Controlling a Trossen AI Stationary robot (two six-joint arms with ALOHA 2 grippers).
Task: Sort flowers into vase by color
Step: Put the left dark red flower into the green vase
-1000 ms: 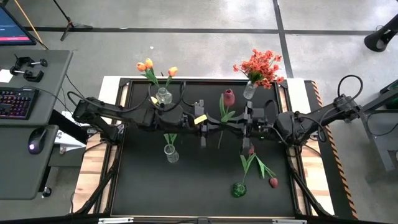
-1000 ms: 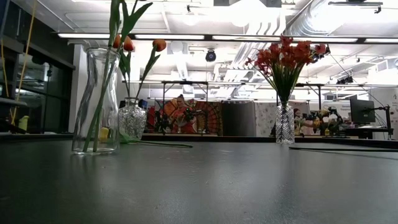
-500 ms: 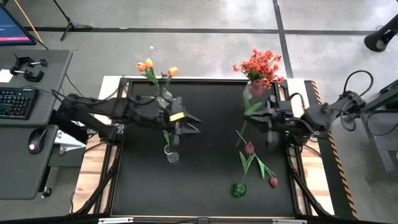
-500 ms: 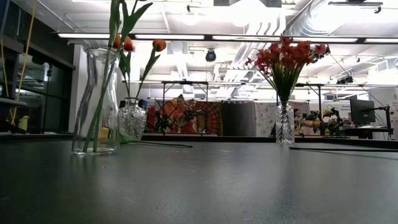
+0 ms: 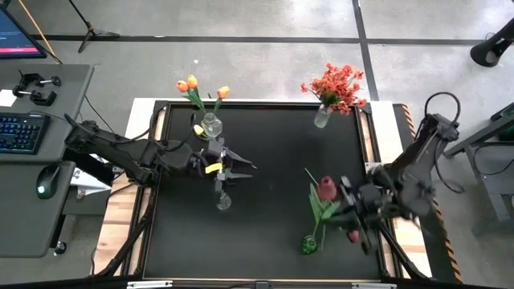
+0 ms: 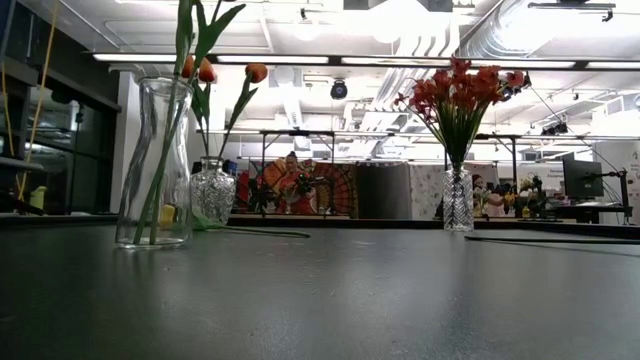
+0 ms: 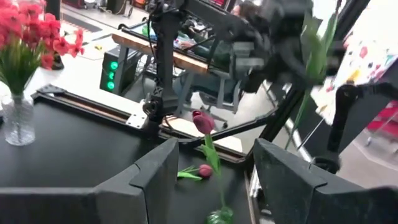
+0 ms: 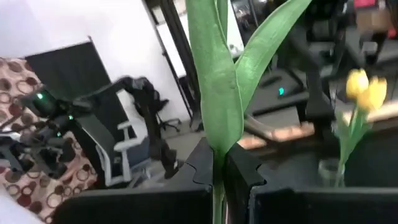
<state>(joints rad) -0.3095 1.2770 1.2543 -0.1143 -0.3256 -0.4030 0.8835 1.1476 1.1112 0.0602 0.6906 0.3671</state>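
My right gripper (image 5: 342, 199) is shut on a dark pink tulip whose green leaves (image 8: 217, 81) rise above its fingers. It hangs over the near right of the table, beside a green vase (image 5: 309, 244) that holds a pink tulip (image 7: 202, 121). Another pink tulip (image 5: 352, 235) lies on the table next to that vase. My left gripper (image 5: 244, 170) stands open and holds nothing, above a clear vase (image 5: 222, 201) with green stems in it. At the far edge, one vase (image 5: 210, 124) holds orange and yellow tulips and another (image 5: 323, 117) holds red-orange sprays. My right gripper pinches the tulip's green stem (image 8: 217, 163) between its two fingers, just below where the leaves spring. The fingers lie level and across the stem. The leaves stand up above them, and the flower is lifted clear of the table.
The black mat (image 5: 265, 225) lies bare in its middle and near left. A side desk with a keyboard (image 5: 20, 132) and a mouse (image 5: 44, 181) stands off the table's left. In the low view, people and equipment show in the room behind.
A second ago both grippers held the pink tulip at the table's middle. My left gripper has opened, let go and drawn back toward the left edge, over the clear vase. My right gripper has swung the tulip toward the right edge, then the near edge, by the green vase.
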